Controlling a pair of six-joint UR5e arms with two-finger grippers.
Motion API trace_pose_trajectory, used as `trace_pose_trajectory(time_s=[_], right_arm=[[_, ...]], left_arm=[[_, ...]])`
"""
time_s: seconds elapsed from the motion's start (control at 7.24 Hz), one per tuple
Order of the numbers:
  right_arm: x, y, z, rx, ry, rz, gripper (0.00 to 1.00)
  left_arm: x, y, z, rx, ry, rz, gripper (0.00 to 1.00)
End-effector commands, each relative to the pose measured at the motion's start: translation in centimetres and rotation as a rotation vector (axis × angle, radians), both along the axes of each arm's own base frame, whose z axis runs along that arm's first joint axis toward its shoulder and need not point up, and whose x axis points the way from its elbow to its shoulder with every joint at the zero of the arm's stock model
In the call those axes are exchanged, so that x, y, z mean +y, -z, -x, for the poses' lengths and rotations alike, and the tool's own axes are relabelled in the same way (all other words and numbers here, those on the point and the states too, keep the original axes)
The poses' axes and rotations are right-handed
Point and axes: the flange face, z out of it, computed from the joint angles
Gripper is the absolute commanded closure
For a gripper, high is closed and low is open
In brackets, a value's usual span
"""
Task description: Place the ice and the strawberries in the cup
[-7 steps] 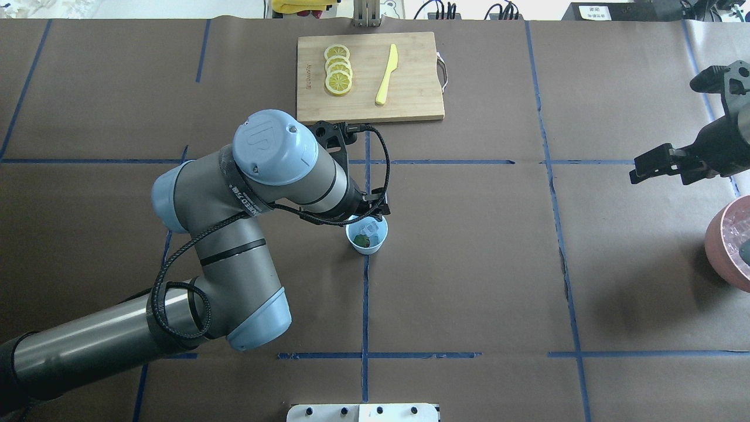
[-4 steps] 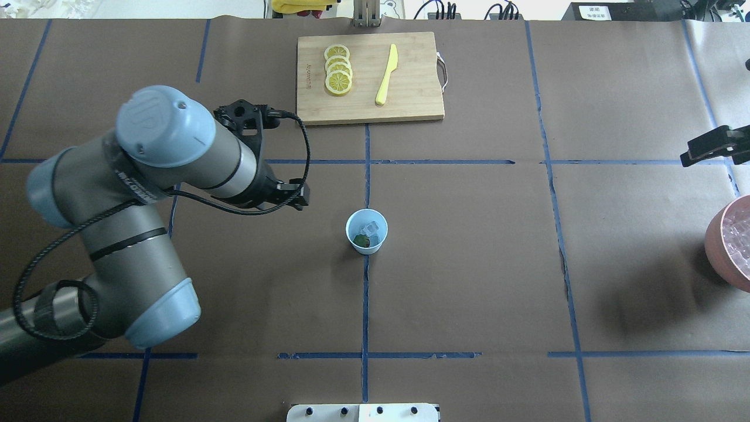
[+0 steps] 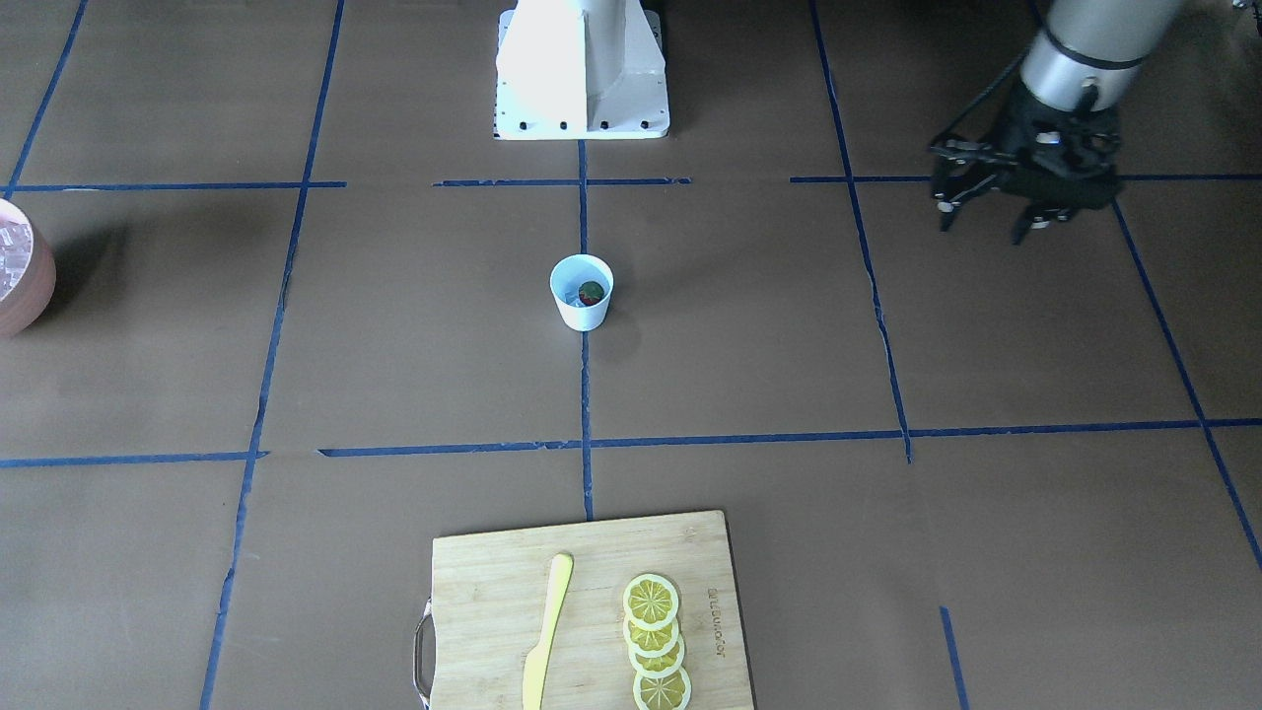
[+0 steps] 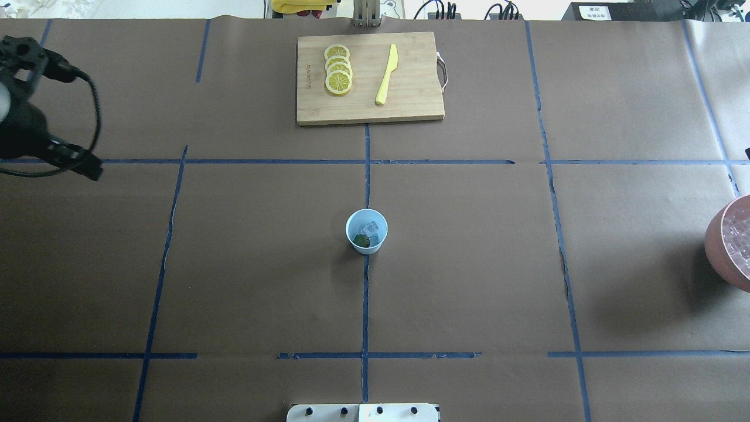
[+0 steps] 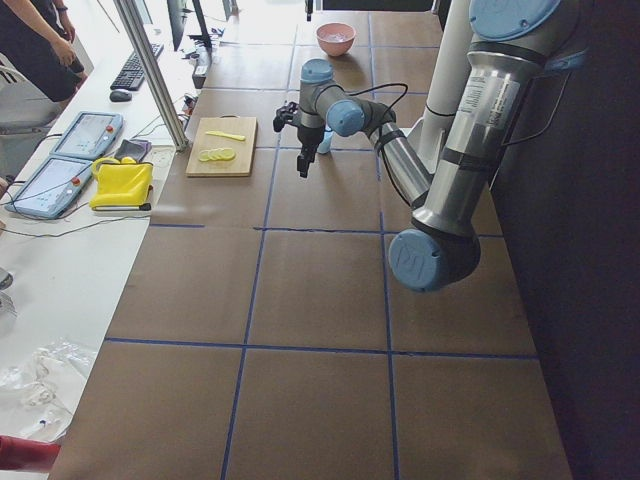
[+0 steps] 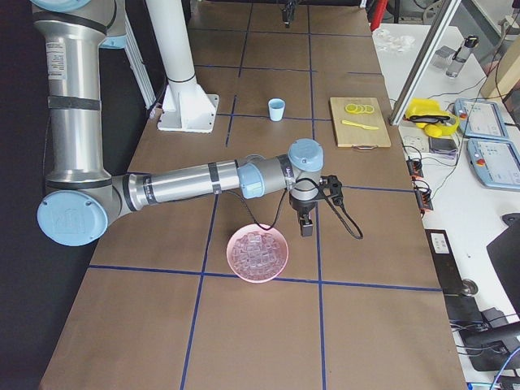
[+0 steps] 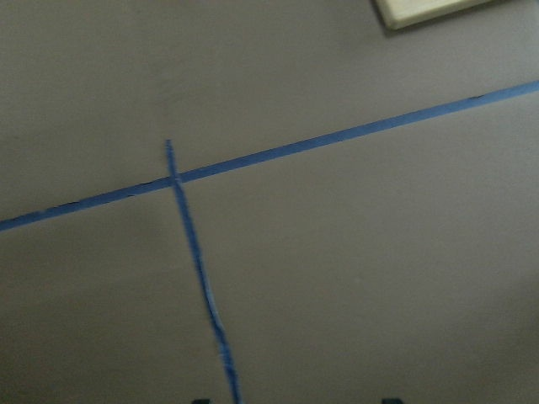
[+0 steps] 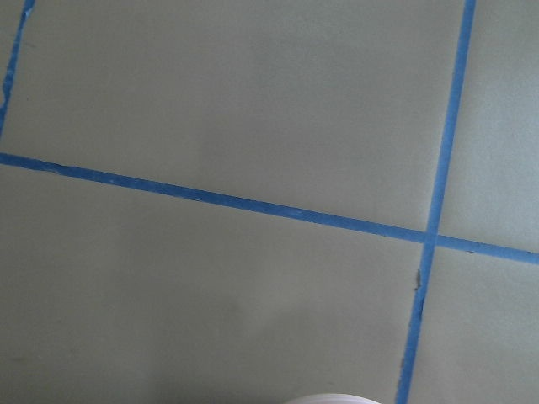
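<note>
The white cup [image 4: 358,224] with a pale blue inside stands at the table's middle, also in the front view [image 3: 582,311]. Inside it lie a clear ice cube [image 4: 371,227] and the strawberry [image 3: 592,292], red with a green top. My left gripper [image 3: 986,227] hangs open and empty over bare table, far to the cup's left; it also shows at the overhead view's left edge [image 4: 88,169]. My right gripper [image 6: 305,227] shows only in the exterior right view, just beside the bowl; I cannot tell whether it is open or shut.
A pinkish-brown bowl [image 4: 716,249] full of ice cubes sits at the table's right edge. A wooden cutting board [image 4: 413,99] at the back holds lemon slices [image 4: 338,70] and a yellow knife [image 4: 387,75]. The robot's white base [image 3: 582,69] stands at the near edge.
My left arm has pulled back from over the cup to the table's far left. My right gripper has moved right, out of the overhead view. The cup and its contents have not moved.
</note>
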Motion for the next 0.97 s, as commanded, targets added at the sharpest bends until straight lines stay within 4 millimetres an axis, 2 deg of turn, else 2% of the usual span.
trace_pose_trajectory(time_s=[0.0,0.14,0.28,0.41,0.55,0.83], right_arm=[[1.2,-3.4,-3.4,0.02,0.029,-0.022,0.01],[1.4,-5.3,-4.9,0.026,0.036,-0.019,0.01],[1.5,-7.6,-5.6,0.005,0.062,-0.008,0.01],[1.7,-8.5,-5.8,0.001,0.066,0.004,0.01],[1.7,-9.2,-5.9,0.001,0.07,0.013,0.01],[1.5,-9.1,-6.1,-0.001,0.064,0.01,0.01]], left_arm=[[-2.0,-10.7,10.7,-0.076,-0.006,0.081,0.23],[-2.7,-13.7,14.0,-0.039,-0.019,0.108,0.22],[-3.6,-18.0,18.7,0.026,-0.032,0.131,0.22],[-3.8,-21.9,21.0,0.066,-0.054,0.152,0.22],[-3.8,-24.1,22.4,0.07,-0.051,0.175,0.22],[-3.6,-26.2,23.3,0.07,-0.033,0.218,0.21]])
